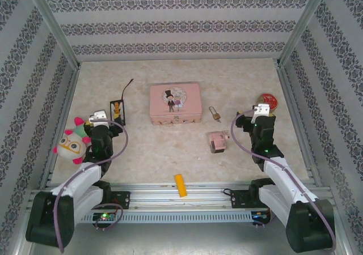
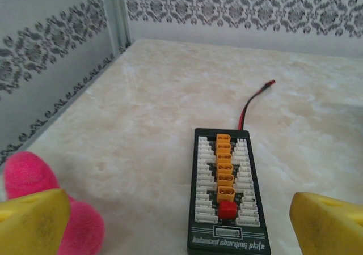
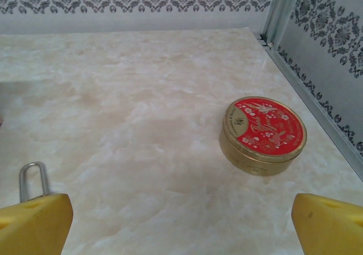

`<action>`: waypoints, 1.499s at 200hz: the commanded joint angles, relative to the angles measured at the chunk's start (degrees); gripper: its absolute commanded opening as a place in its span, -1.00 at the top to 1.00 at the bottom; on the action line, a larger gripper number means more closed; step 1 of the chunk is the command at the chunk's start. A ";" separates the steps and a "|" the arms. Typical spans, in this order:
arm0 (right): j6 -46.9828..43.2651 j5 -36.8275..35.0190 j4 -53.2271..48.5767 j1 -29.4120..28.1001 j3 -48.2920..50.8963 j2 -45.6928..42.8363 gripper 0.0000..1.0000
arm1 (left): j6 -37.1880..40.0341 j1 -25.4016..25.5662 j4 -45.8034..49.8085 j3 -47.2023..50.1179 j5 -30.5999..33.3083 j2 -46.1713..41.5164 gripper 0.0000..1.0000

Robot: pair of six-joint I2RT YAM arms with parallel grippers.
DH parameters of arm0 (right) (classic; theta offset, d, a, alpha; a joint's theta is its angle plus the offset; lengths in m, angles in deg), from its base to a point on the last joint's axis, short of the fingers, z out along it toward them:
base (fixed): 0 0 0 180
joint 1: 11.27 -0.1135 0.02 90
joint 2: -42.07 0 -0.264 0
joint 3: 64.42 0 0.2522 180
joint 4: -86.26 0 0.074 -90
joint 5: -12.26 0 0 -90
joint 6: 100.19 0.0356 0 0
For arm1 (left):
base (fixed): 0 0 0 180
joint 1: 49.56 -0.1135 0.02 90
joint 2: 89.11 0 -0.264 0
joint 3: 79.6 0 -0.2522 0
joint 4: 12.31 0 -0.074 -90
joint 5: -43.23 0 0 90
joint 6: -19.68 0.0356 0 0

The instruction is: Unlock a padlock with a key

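Your right arm's fingers (image 3: 34,224), spread and empty, are nearer: the tiny brass-gold padlock (image 1: 215,114) lies to their left, silvery shackle (image 3: 31,178) pointing away.

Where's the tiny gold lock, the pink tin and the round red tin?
padlock (image 1: 216,117), top view, on its brass body.
pink tin (image 1: 175,101), top view, middle of lid.
round red tin (image 3: 264,129), right wrist view, red lid.

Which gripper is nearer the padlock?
Right. The right gripper is just to the right of the padlock. The left gripper is far off to its left, beyond the pink tin, by the charging board.
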 commanded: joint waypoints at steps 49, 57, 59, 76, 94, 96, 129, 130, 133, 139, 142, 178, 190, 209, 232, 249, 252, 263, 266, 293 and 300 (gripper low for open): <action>1.92 5.00 16.27 5.62 5.18 2.47 -0.96 | 3.71 -2.57 -25.04 -0.29 -9.01 18.52 -0.99; 1.96 5.09 16.94 5.95 5.44 2.48 -0.96 | 4.10 -2.79 -27.11 -0.36 -9.51 20.32 -0.98; 1.95 5.19 17.12 6.03 5.51 2.50 -0.96 | 4.27 -2.82 -27.66 -0.39 -9.59 20.82 -0.98; 1.81 5.77 18.62 6.49 6.06 2.71 -0.96 | 5.32 -3.38 -29.97 -0.68 -11.33 23.17 -0.98; 1.34 6.40 20.86 6.87 6.66 3.28 -0.96 | 4.96 -5.21 -32.11 -1.40 -15.60 27.34 -0.99; 1.29 6.42 21.14 6.93 6.80 3.40 -0.96 | 4.91 -5.38 -32.49 -1.49 -16.06 27.96 -0.98; 0.64 7.69 26.04 7.50 7.73 6.03 -0.96 | 2.96 -9.29 -40.00 -3.06 -24.57 37.46 -0.98; 0.63 7.76 26.02 7.50 7.75 6.10 -0.96 | 2.85 -9.49 -39.69 -3.13 -25.09 37.34 -0.98; 0.63 7.89 27.41 7.57 7.76 6.44 -0.96 | 2.59 -10.23 -38.22 -3.40 -26.52 36.75 -0.98; 0.46 8.11 28.64 7.65 7.91 7.01 -0.96 | 1.58 -11.44 -33.80 -4.71 -28.66 35.62 -0.98; 0.38 8.28 29.17 7.66 7.93 7.32 -0.96 | 1.37 -11.74 -32.04 -5.37 -29.06 35.34 -0.99; -0.71 9.47 36.50 8.10 8.11 12.49 -0.96 | 4.31 -11.55 -26.61 -8.92 -35.41 36.01 -0.99; -1.41 10.65 37.37 8.22 7.68 13.24 -0.96 | 4.32 -11.54 -27.19 -8.62 -35.73 35.92 -0.99; -2.33 12.27 39.71 8.59 7.24 14.81 -0.96 | 4.33 -11.54 -27.17 -8.64 -35.77 36.00 -0.99; -2.62 14.74 42.22 9.17 6.85 16.40 -0.96 | 4.42 -11.54 -27.13 -8.64 -35.69 35.99 -0.99; -2.71 16.53 41.74 9.17 6.38 16.58 -0.96 | 4.42 -11.54 -27.15 -8.64 -35.68 35.99 -0.99; -2.61 16.61 41.74 9.17 6.55 16.43 -0.96 | 4.42 -11.54 -27.13 -8.63 -35.68 35.99 -0.99; -2.36 16.22 41.67 9.17 7.42 15.51 -0.96 | 4.42 -11.54 -27.28 -8.55 -35.77 35.99 -0.99; -2.22 16.04 41.73 9.17 7.78 15.16 -0.96 | 4.41 -11.54 -27.26 -8.55 -35.73 35.99 -0.99; -2.24 15.51 41.31 9.25 10.79 12.01 -0.96 | 4.40 -11.54 -27.35 -8.55 -35.85 35.99 -0.99; -2.47 15.94 41.13 9.26 11.29 11.49 -0.96 | 4.42 -11.54 -27.34 -8.55 -35.72 35.99 -0.99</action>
